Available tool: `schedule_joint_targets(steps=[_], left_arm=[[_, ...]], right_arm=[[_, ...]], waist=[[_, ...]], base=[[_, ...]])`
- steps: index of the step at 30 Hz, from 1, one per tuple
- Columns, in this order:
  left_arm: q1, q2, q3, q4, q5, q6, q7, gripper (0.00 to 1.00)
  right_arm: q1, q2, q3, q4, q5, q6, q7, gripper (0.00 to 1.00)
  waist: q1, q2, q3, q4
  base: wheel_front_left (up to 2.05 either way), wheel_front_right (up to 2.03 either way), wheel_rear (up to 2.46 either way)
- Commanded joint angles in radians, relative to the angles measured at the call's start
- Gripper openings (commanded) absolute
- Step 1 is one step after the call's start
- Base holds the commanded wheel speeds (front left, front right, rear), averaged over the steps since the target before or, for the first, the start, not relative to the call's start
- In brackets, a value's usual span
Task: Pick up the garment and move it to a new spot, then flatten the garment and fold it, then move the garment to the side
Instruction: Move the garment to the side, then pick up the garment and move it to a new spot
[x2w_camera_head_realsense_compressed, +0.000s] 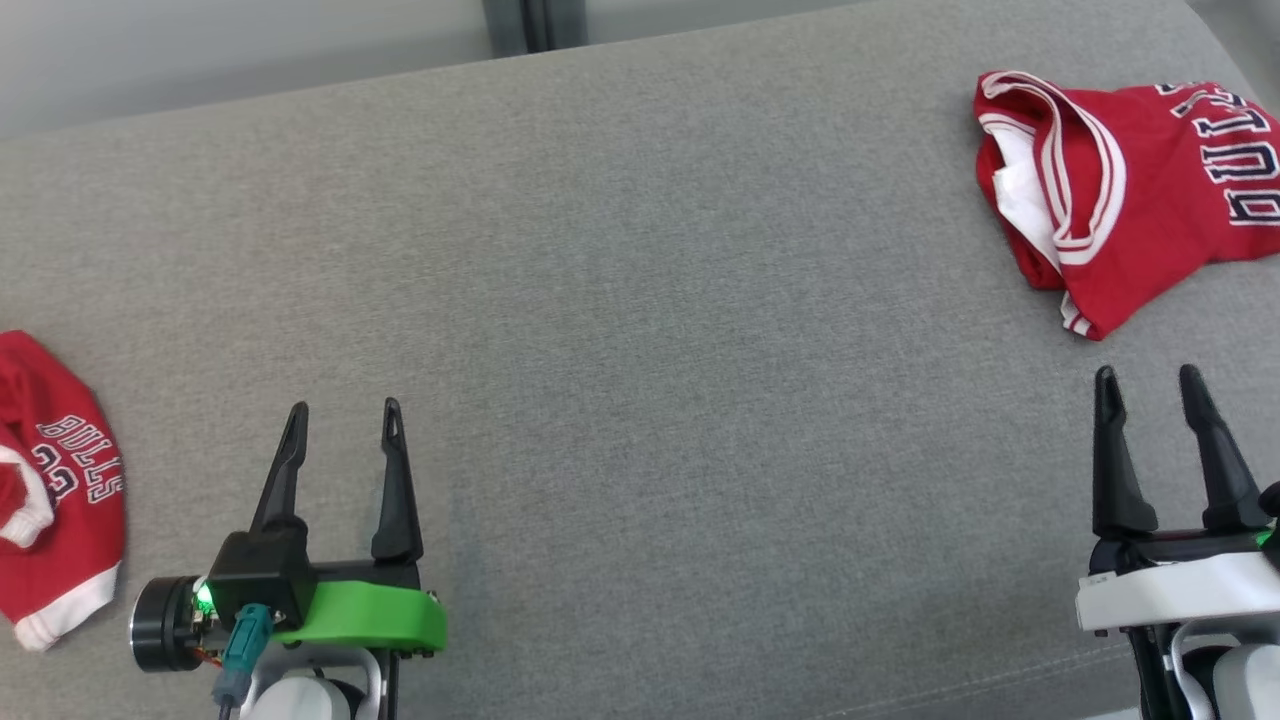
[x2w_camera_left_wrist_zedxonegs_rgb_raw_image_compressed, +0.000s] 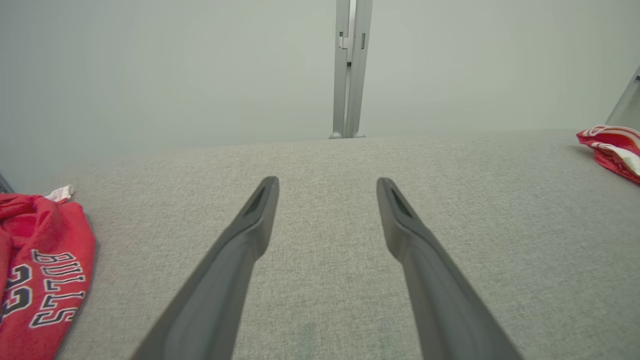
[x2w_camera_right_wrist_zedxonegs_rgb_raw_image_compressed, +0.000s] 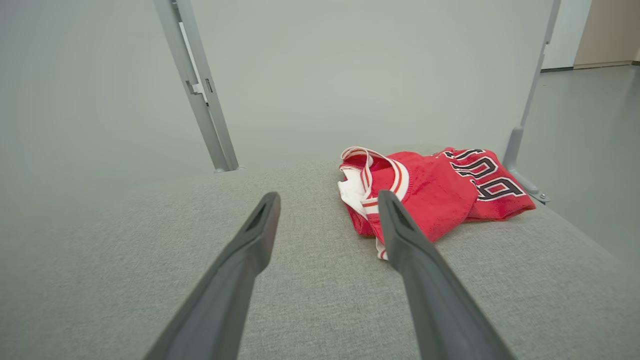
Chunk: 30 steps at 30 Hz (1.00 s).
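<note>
**Both end effectors open, red garment at the far right corner**

The left end effector (x2w_camera_head_realsense_compressed: 345, 406) and the right end effector (x2w_camera_head_realsense_compressed: 1147, 372) hover over the near edge of the grey table (x2w_camera_head_realsense_compressed: 640, 300), fingers spread apart and holding nothing. The crumpled red garment (x2w_camera_head_realsense_compressed: 1130, 190) lies at the table's far right corner, just beyond the right end effector. A second red jersey (x2w_camera_head_realsense_compressed: 55, 480) rests at the left edge, near the left end effector.

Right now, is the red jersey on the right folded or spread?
Neither: crumpled. The red jersey lies in a bunched heap, layers overlapping, white lining showing, lettering creased.
</note>
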<state>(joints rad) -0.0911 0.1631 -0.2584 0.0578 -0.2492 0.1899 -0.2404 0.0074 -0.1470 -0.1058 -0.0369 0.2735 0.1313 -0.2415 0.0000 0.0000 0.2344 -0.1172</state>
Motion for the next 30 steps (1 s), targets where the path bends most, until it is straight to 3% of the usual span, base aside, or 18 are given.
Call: schedule_joint_targets(steps=[1, 9, 30], left_arm=[[0.025, 0.008, 0.007, 0.009, -0.013, 0.003, -0.005, 1.00], [0.073, 0.034, 0.021, 0.045, -0.033, -0.006, -0.009, 1.00], [0.121, 0.032, -0.008, 0.130, -0.059, -0.025, -0.015, 1.00]], right_arm=[[0.026, 0.003, 0.006, -0.014, -0.015, -0.001, 0.011, 1.00], [0.081, 0.019, 0.061, -0.063, -0.029, -0.001, 0.057, 1.00], [0.190, 0.035, 0.041, -0.106, -0.043, -0.001, 0.139, 1.00]], waist=[[0.0000, 0.0000, -0.079, 0.085], [0.0000, 0.0000, -0.138, 0.142], [0.0000, 0.0000, -0.232, 0.137]], base=[[0.00, 0.00, 0.00], [0.00, 0.00, 0.00], [0.00, 0.00, 0.00]])
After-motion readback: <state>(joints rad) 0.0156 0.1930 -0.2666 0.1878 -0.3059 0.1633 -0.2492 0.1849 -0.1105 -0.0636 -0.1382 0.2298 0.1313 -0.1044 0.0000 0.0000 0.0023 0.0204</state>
